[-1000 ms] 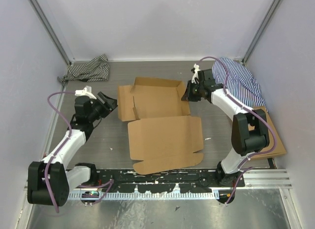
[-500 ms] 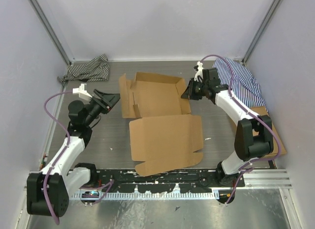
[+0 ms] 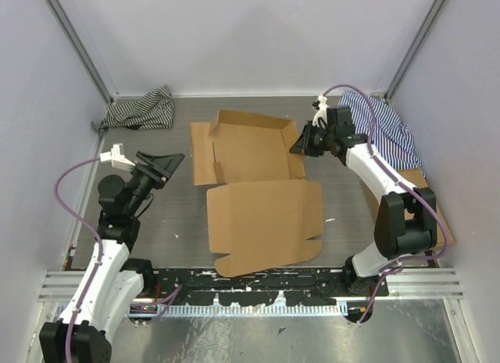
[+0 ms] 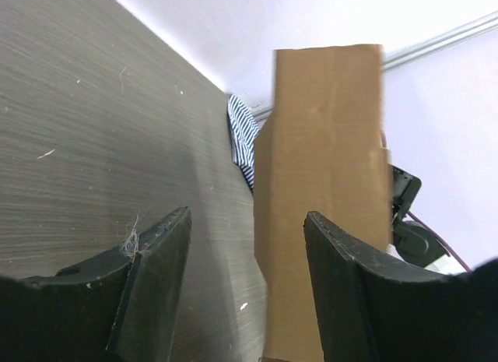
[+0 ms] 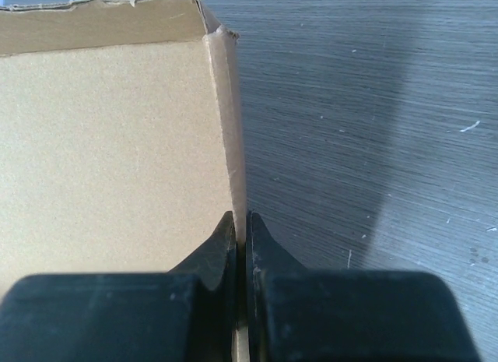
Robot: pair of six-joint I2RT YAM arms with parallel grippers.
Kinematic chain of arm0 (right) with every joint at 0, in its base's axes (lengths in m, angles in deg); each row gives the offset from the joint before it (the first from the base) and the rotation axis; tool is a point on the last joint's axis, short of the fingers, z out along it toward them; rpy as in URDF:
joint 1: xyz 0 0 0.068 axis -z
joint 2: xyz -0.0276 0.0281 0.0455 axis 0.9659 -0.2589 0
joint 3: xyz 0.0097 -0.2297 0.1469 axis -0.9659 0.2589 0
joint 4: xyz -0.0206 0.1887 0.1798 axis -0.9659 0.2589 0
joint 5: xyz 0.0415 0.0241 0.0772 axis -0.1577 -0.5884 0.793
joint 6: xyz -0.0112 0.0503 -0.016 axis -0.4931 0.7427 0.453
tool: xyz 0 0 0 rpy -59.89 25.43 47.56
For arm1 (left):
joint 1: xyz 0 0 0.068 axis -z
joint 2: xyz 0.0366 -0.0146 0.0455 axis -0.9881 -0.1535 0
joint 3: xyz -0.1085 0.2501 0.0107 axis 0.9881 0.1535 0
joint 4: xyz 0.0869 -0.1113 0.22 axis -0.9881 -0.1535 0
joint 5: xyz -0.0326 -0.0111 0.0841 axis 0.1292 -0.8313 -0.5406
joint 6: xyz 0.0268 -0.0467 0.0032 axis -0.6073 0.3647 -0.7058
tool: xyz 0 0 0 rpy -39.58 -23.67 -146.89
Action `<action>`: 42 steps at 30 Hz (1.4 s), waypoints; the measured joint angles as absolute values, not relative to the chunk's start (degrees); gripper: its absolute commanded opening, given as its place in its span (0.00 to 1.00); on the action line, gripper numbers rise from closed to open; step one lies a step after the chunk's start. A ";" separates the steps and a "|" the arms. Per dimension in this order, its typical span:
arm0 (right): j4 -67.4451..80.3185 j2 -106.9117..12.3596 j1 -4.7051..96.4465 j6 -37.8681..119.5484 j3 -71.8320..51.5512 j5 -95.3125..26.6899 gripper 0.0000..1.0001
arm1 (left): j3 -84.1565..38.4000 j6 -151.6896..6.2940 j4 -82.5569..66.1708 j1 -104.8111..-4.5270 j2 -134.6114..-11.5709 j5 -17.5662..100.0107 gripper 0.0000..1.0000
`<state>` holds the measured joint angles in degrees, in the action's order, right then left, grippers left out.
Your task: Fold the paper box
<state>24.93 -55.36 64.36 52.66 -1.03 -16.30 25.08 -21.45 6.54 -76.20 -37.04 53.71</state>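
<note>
Tabletop point(image 3: 180, 215): grey woodgrain | walls point(image 3: 250, 35): pale lilac | paper box point(image 3: 262, 215): lying open

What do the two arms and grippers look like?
Left arm and right arm: white link shells, black joint housings. Left gripper and right gripper: black, tapered wedge fingers. A purple cable loops along each arm; a white bracket sits at each wrist.

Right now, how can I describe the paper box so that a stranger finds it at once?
Start from the grey table: the paper box lies unfolded at its middle. Unlike the smooth brown rectangle at the right edge, it has flaps, creases and raised far walls.
</note>
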 measured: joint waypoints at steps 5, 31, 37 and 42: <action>24.91 -54.01 64.34 53.27 -1.03 -14.18 0.01 | 25.22 -21.41 5.76 -76.20 -38.59 53.50 0.67; 24.67 -53.07 64.34 53.71 0.41 -10.10 0.01 | 26.24 -15.15 11.83 -76.20 -35.42 55.29 0.66; 24.69 -53.07 64.34 53.66 0.41 -8.22 0.01 | 26.44 -12.16 18.04 -76.20 -42.28 57.15 0.66; 24.67 -53.22 64.34 53.64 0.41 -7.76 0.01 | 26.59 -9.71 23.26 -76.20 -44.73 59.03 0.65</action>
<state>24.67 -53.22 64.34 53.64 0.41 -7.76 26.59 -9.71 23.26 -76.20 -44.73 59.03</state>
